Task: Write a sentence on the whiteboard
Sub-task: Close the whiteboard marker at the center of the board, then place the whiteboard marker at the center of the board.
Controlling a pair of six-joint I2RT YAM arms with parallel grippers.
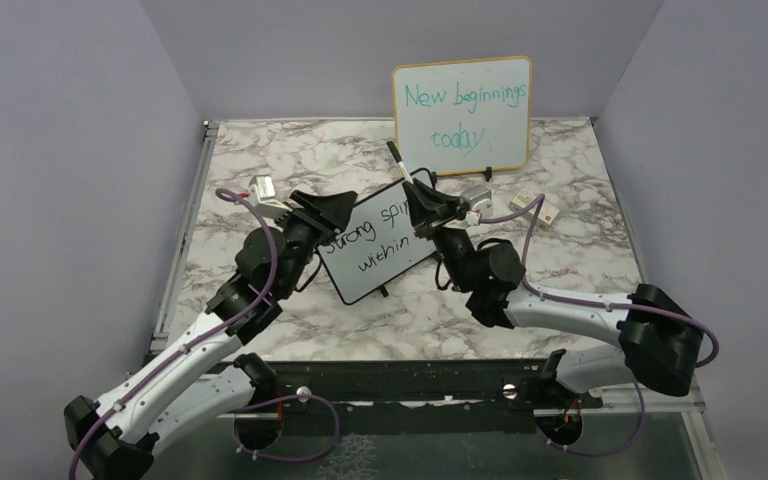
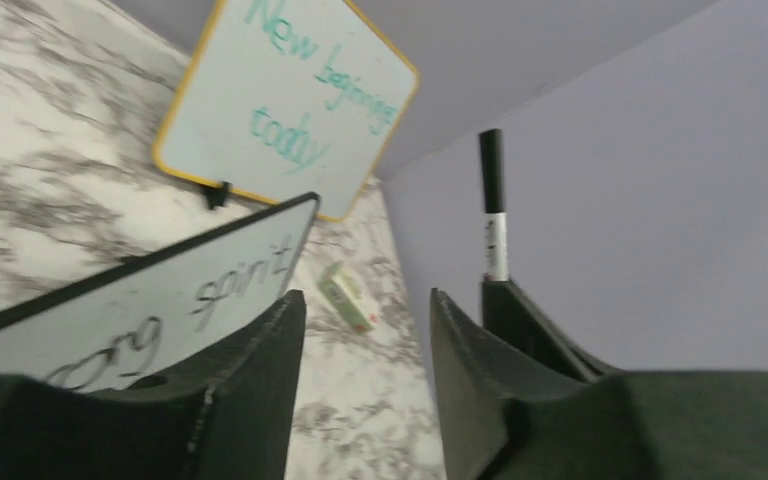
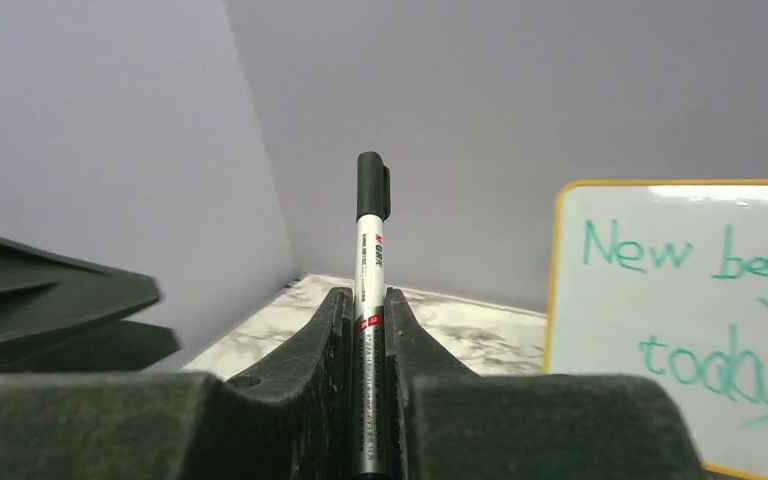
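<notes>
Overhead just showed the whiteboard (image 1: 375, 255) mid-table (image 1: 560, 250) between my arms. The wrist cams were clearer: my right gripper (image 3: 365, 330) was clamped on the marker (image 3: 371, 230), and my left gripper (image 2: 368, 300) was parted, holding nothing.

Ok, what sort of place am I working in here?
Probably a lab-style robot test cell, not a home or office: a marble-patterned tabletop boxed in by plain lilac walls on three sides, with a yellow-framed board of teal writing standing in front of the back wall.
</notes>
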